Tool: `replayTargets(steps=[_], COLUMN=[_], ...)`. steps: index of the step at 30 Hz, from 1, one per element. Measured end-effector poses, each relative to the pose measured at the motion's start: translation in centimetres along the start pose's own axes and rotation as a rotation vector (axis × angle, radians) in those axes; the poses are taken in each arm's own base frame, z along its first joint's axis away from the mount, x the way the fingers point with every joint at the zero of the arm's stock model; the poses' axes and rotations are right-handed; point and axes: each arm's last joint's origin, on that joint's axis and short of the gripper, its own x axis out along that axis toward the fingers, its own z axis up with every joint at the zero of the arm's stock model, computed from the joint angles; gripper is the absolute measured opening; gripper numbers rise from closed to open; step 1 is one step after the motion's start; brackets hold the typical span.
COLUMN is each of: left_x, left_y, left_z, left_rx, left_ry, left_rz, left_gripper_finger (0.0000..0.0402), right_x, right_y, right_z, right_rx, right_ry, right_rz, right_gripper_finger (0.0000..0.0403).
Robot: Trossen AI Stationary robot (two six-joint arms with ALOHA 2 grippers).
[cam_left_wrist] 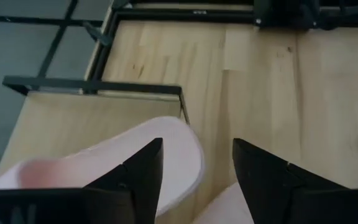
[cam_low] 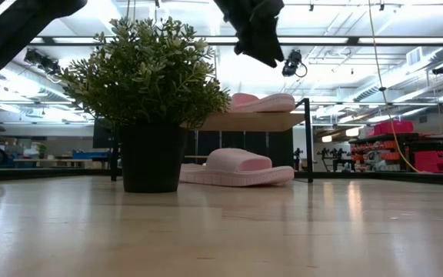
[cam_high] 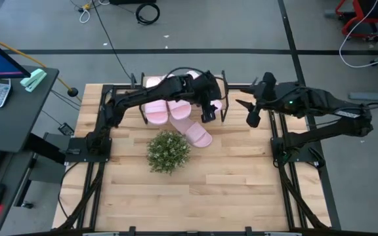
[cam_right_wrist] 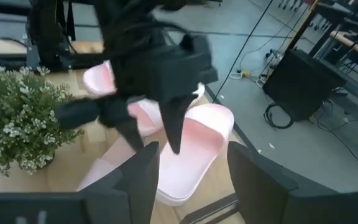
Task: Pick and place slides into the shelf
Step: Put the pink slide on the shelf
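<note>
The shelf (cam_high: 223, 84) stands at the table's far middle. A pink slide (cam_right_wrist: 197, 143) lies on the right end of its top board (cam_left_wrist: 73, 124); it also shows in the low view (cam_low: 264, 102). Another slide (cam_high: 199, 134) lies on the table in front of the shelf, also in the low view (cam_low: 237, 168). Two more slides (cam_high: 167, 109) lie side by side to the left. My left gripper (cam_high: 210, 111) hovers open and empty above the slide on the board. My right gripper (cam_high: 247, 111) waits open to the shelf's right.
A green potted plant (cam_high: 168, 151) stands in the middle of the table, just in front of the slides, and fills the left of the low view (cam_low: 148, 85). Bare tabletop (cam_high: 241, 190) lies on the near side and to the right.
</note>
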Motion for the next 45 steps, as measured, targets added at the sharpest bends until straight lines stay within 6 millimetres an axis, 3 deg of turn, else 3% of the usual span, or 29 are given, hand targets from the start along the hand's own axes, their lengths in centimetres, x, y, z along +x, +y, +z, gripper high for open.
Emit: replayTargets(steps=[9,17,25,45], left_x=[2.3,2.6,3.6,7.1], left_y=[-3.0,-5.2,-6.2,-8.7], left_z=[-0.4,-0.5,-0.7,-2.0], left_rx=[0.029,0.012,-0.001,0.138], left_ry=[0.042,0.053,0.045,0.102], left_rz=[0.146,0.264,0.397,0.386], left_gripper_finger=[0.0237,0.0258,0.0259,0.0268], right_x=[-2.6,-3.7,-5.3,-5.4], right_y=[-1.1,-0.2,0.7,1.1], right_z=[-0.2,-2.7,-3.8,-3.6], right_rx=[0.058,0.001,-0.008,0.0], right_ry=[-0.066,0.145,0.209,0.192], right_rz=[0.042,0.178,0.28,0.294], right_gripper_finger=[0.0197,0.0197,0.0197,0.0196])
